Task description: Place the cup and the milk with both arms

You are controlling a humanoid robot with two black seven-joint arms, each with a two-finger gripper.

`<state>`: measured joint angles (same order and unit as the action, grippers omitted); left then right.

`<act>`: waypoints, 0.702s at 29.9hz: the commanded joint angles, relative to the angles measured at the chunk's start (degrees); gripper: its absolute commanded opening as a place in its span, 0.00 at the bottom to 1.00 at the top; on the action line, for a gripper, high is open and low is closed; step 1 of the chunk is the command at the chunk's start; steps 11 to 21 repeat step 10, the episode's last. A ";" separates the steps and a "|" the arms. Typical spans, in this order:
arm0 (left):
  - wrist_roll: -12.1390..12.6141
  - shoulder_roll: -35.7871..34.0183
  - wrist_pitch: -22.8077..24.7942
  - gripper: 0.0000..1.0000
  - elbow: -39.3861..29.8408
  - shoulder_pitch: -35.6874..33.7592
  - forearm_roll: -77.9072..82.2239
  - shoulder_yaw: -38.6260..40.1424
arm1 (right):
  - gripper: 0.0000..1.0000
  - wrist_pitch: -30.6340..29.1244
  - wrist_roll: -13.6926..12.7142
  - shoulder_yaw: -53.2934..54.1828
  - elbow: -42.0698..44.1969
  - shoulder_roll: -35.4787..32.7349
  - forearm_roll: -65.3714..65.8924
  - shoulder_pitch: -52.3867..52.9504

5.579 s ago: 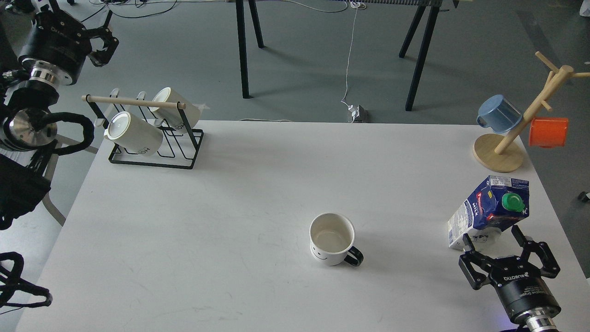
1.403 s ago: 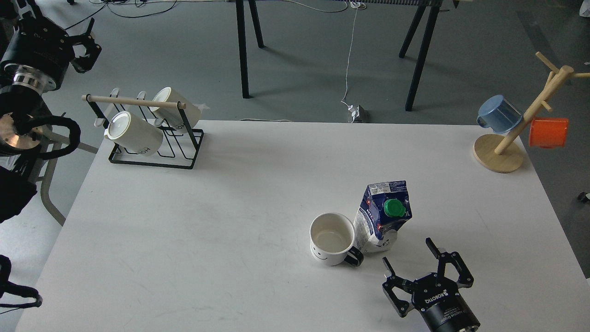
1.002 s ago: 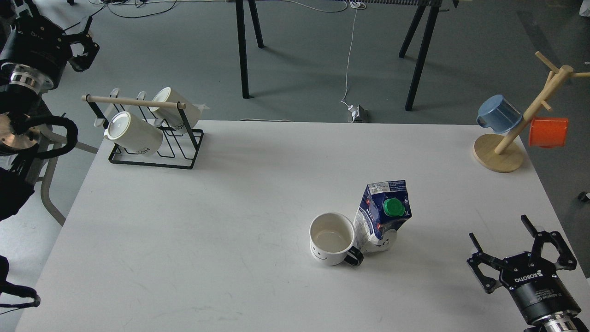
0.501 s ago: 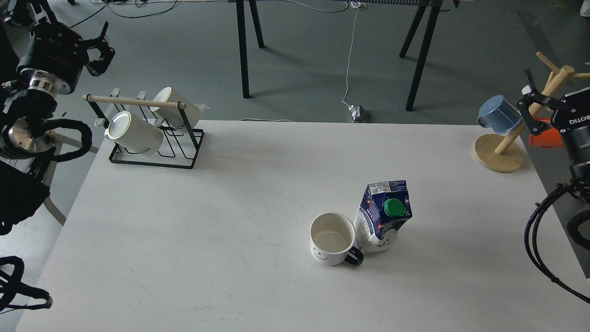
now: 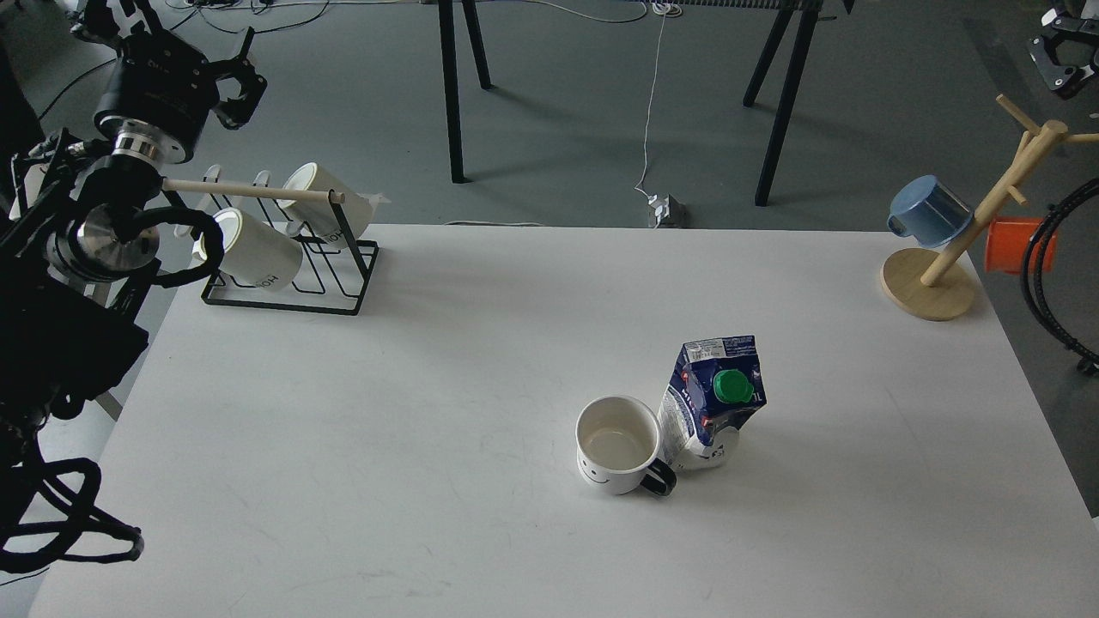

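Note:
The cup (image 5: 618,443), a white mug with a black handle and a smiley face, stands upright on the white table (image 5: 386,429) right of the middle. The milk (image 5: 713,401), a dark blue and white carton with a green cap, stands against the cup's right side, beside its handle. My left gripper (image 5: 247,75) is open and empty, raised off the table's far left corner above the mug rack. My right gripper (image 5: 1069,51) is high at the top right edge, partly cut off, its visible finger splayed open, far from both things.
A black wire rack (image 5: 283,257) with two white mugs stands at the back left. A wooden mug tree (image 5: 953,257) with a blue cup (image 5: 929,210) and an orange cup (image 5: 1017,245) stands at the back right. My right arm's cables hang past the right edge.
My right gripper has let go of the milk next to the cup, drawn back right and risen to the top right corner. My left gripper has shifted right, over the rack.

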<state>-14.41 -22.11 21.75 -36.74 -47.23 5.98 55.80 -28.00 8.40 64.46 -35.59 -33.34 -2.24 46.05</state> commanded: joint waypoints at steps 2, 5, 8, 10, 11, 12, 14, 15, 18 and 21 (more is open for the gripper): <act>-0.09 0.14 -0.04 1.00 -0.17 -0.05 -2.02 -0.08 | 0.99 0.00 0.12 -0.04 1.67 2.22 -2.24 0.62; -0.26 0.75 0.04 1.00 -0.78 -0.05 -2.46 0.01 | 0.99 0.00 0.12 -0.39 1.49 2.93 -2.16 0.62; -0.26 0.76 -0.04 1.00 -0.79 -0.05 -2.55 0.01 | 0.99 0.00 0.56 -0.48 0.97 3.01 -2.24 0.62; -0.44 0.93 -0.13 1.00 -0.79 -0.05 -2.55 0.01 | 0.99 0.00 1.00 -0.22 0.88 3.45 -2.24 0.62; -0.44 0.93 -0.13 1.00 -0.79 -0.05 -2.55 0.01 | 0.99 0.00 1.00 -0.22 0.88 3.45 -2.24 0.62; -0.44 0.93 -0.13 1.00 -0.79 -0.05 -2.55 0.01 | 0.99 0.00 1.00 -0.22 0.88 3.45 -2.24 0.62; -0.44 0.93 -0.13 1.00 -0.79 -0.05 -2.55 0.01 | 0.99 0.00 1.00 -0.22 0.88 3.45 -2.24 0.62; -0.44 0.93 -0.13 1.00 -0.79 -0.05 -2.55 0.01 | 0.99 0.00 1.00 -0.22 0.88 3.45 -2.24 0.62; -0.44 0.93 -0.13 1.00 -0.79 -0.05 -2.55 0.01 | 0.99 0.00 1.00 -0.22 0.88 3.45 -2.24 0.62; -0.44 0.93 -0.13 1.00 -0.79 -0.05 -2.55 0.01 | 0.99 0.00 1.00 -0.22 0.88 3.45 -2.24 0.62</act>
